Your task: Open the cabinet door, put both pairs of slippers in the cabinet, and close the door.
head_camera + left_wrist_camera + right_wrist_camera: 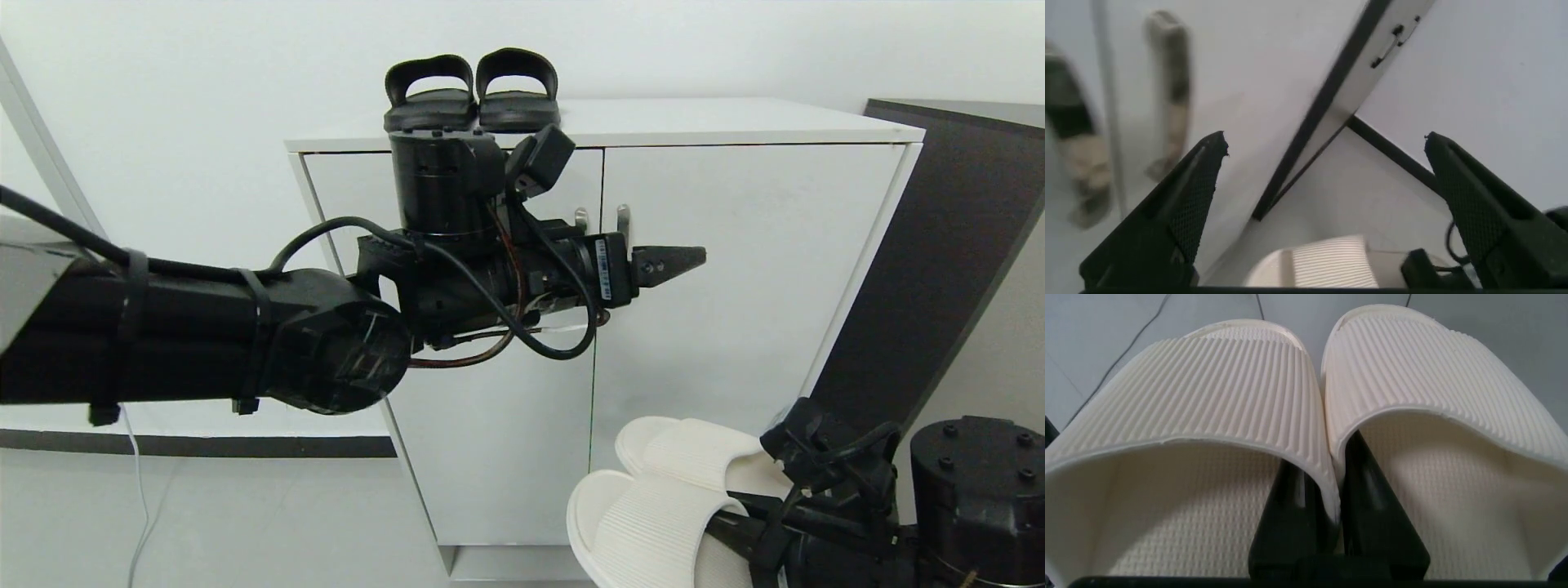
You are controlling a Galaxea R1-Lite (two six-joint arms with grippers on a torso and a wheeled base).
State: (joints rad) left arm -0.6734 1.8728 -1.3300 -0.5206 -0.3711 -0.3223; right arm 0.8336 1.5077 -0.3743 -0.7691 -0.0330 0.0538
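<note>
The white cabinet (735,269) stands with both doors closed, two metal handles (623,219) side by side at the middle seam. A pair of black slippers (472,90) rests on its top. My left gripper (669,263) hovers open in front of the right door, just right of the handles (1167,106), holding nothing. Low at the right, my right gripper (1331,514) is shut on the pair of white ribbed slippers (669,490), its fingers (1290,514) pinching the inner strap walls together. The white slippers (1323,263) also show below the left gripper (1327,212).
A dark grey panel (939,261) stands right of the cabinet. White wall with a dark baseboard strip (204,447) runs behind at the left. A thin white cable (139,506) hangs down to the pale floor.
</note>
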